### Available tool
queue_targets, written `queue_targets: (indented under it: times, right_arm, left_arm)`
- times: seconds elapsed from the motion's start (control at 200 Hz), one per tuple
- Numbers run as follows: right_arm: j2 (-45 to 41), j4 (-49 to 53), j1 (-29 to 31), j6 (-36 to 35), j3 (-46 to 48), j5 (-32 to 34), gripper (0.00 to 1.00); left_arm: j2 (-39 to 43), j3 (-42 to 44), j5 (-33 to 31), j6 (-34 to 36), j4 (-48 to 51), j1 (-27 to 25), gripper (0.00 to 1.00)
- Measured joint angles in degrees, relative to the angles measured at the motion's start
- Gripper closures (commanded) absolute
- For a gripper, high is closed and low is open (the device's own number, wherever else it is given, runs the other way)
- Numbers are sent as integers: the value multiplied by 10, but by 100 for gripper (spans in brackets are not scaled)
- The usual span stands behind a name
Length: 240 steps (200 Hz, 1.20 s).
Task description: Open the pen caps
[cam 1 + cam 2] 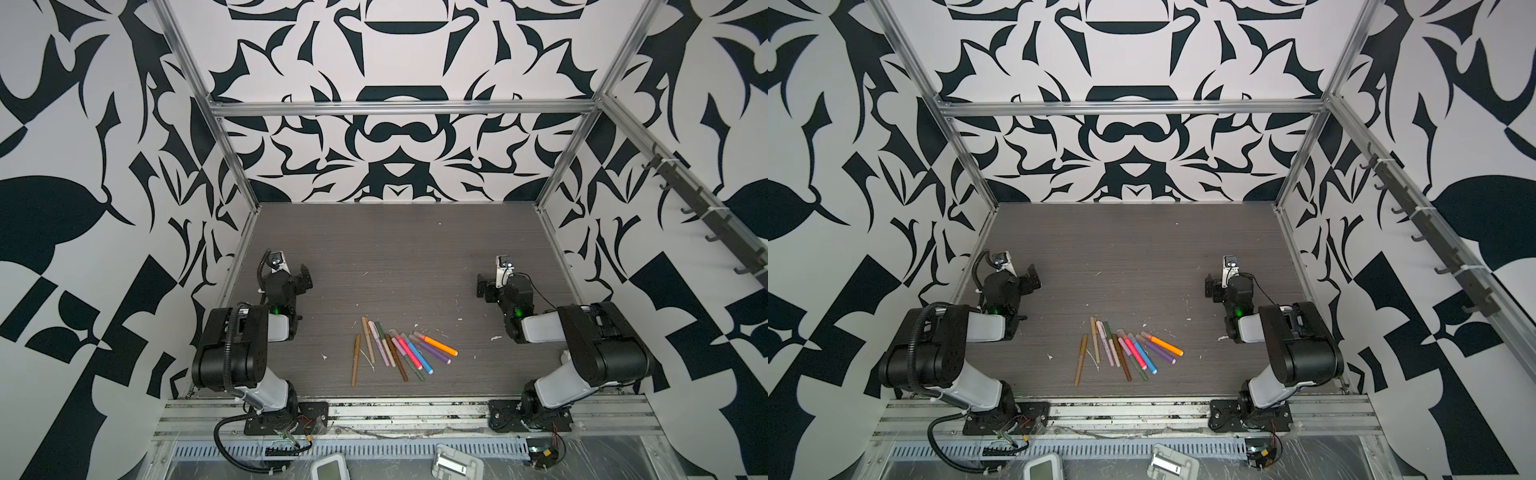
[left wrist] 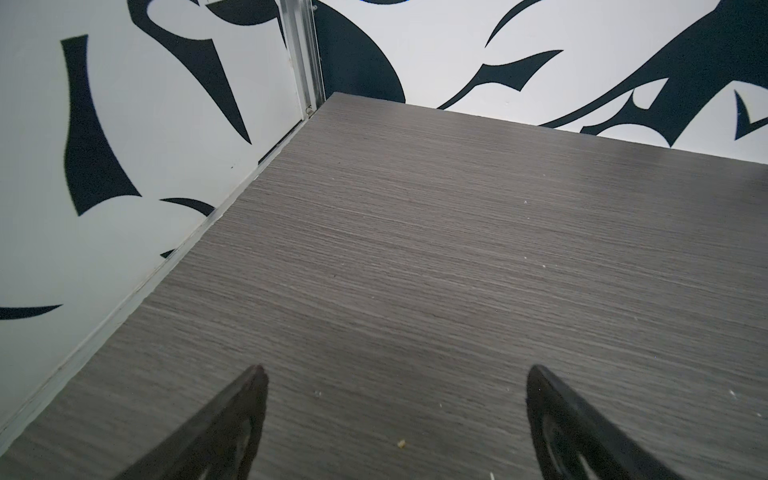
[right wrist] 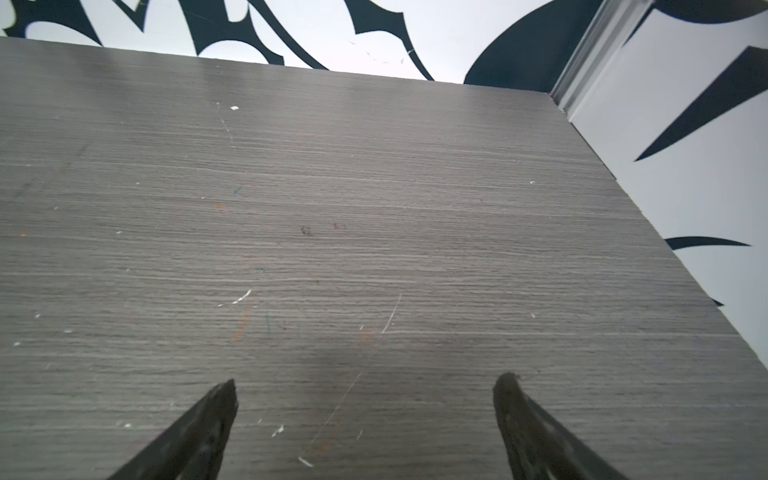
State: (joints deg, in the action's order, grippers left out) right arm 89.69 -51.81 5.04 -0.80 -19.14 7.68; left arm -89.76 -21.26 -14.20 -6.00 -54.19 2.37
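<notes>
pens (image 1: 405,349): about 10 counted in 1 fan near the front edge of the table (image 1: 374,241), overlap leaving the total unsure | bright pens (image 1: 439,345): 4 counted | muted pens (image 1: 356,359): about 6 counted | grippers: 2 counted over the table, left gripper (image 2: 397,368), right gripper (image 3: 368,379)

a grey wood-grain tabletop (image 1: 395,249) sits inside walls (image 1: 104,124) covered in a bold black-and-white pattern, framed by aluminium bars (image 1: 399,108). small white flecks (image 1: 323,356) are scattered over the surface. the right wrist view also shows faint orange and teal streaks (image 3: 243,322) and a thin pale scratch (image 3: 392,313). on the wall at the right of both top views, a dark rack of hooks (image 1: 698,199) runs along a slanted rail. along the near edge lie aluminium rails (image 1: 407,411) and a slotted grey strip (image 1: 374,451). beside that strip rest 2 small items: a white device (image 1: 330,467), perhaps with a screen, and a pale grey bracket-like piece (image 1: 453,459).
</notes>
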Motion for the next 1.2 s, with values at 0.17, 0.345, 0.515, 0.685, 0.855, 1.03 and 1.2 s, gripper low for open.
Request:
queue_targets:
  times: [0.17, 0.345, 0.515, 0.685, 0.855, 1.03, 1.2]
  right_arm:
    - [-123, 216, 31, 43, -61, 64, 0]
    - [-245, 379, 35, 206, -179, -10, 0]
    - [-241, 508, 96, 279, -193, -144, 16]
    - [-185, 702, 368, 276, -235, -139, 30]
    - [-184, 829, 457, 275, -270, -103, 53]
    - [-191, 888, 449, 260, -270, -84, 59]
    - [-148, 897, 448, 242, -270, -94, 70]
  left_arm:
    - [162, -14, -112, -39, 142, -53, 1]
    - [291, -180, -66, -129, 309, -92, 1]
    - [275, -327, 34, -72, 451, -235, 1]
    - [247, -355, 80, -43, 579, -245, 1]
    - [237, -394, 115, -2, 678, -245, 1]
    - [266, -393, 119, 31, 702, -251, 1]
    - [291, -389, 117, 51, 703, -261, 1]
